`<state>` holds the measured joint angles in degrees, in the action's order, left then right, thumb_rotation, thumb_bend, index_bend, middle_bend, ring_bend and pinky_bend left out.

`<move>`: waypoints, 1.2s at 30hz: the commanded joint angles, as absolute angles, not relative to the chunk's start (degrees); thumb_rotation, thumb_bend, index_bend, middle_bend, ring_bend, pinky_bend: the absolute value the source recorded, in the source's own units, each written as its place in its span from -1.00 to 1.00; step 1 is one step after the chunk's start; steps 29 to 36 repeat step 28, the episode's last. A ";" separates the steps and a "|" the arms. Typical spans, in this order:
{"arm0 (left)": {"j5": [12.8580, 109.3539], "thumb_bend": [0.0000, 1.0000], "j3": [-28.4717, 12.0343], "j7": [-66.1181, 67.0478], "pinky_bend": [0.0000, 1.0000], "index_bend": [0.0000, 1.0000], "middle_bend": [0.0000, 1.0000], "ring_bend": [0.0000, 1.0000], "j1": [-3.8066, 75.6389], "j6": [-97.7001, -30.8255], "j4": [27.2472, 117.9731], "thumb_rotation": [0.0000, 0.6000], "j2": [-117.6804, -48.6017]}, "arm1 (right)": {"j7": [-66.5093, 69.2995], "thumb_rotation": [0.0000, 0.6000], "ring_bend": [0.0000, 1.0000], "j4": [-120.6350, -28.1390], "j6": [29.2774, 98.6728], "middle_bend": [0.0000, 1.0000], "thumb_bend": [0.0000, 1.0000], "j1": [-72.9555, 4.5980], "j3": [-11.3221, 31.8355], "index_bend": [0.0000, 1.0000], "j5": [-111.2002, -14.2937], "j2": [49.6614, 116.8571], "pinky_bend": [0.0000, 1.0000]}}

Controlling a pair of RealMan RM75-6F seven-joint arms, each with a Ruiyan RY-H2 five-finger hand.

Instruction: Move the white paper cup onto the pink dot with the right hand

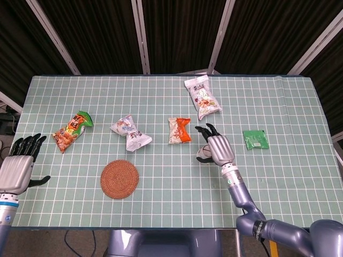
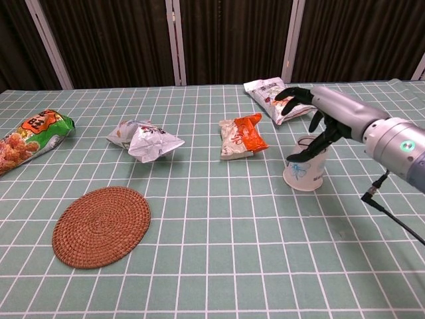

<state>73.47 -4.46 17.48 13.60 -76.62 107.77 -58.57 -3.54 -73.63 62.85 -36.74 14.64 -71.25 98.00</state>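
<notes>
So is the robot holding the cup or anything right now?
No, nothing is held. The white paper cup stands upside down on the table, and the right hand is open just above it. The left hand is open too.

The right hand has a smooth silver-grey back and black fingers. Behind it comes a rounded metallic wrist section, blue-grey in tone, with a small green light glowing on its side. A thin black cable plugs in just behind the light and trails away from the wrist. Farther back the arm swells into fat, glossy blue-grey joints. The left hand has the same look: a pale silver palm plate, dark fingers, and a blue-trimmed cuff below.
</notes>
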 commanded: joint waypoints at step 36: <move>83.45 -1.00 -0.85 14.80 -1.00 -1.00 -1.00 -1.00 7.53 -85.95 103.45 1.00 -59.94 | -5.33 1.00 -1.00 -88.48 86.13 -1.00 -1.00 -12.22 0.94 -1.00 -85.39 64.79 -1.00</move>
